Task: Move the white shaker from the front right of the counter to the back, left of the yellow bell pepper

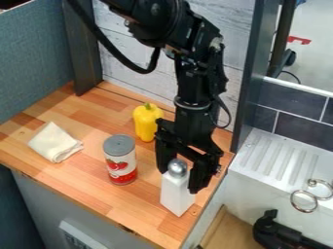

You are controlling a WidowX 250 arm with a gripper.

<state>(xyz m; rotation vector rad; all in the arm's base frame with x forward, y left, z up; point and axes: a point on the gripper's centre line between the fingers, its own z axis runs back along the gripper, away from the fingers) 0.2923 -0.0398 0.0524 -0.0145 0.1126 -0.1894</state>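
1. The gripper (pixel 179 182) straddles the upright white shaker (pixel 174 195), seemingly for a two-sided hold; whether its jaws press, I cannot tell.
2. Near the shaker, a can (pixel 120 160) stands on its flat base; behind, a yellow pepper (pixel 147 121).

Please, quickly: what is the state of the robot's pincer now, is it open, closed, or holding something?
Pincer: around the upper part of the white, silver-topped container; open or closed on it, I cannot tell.

The fixed camera looks down at a slant on the wooden counter (pixel 148 202).
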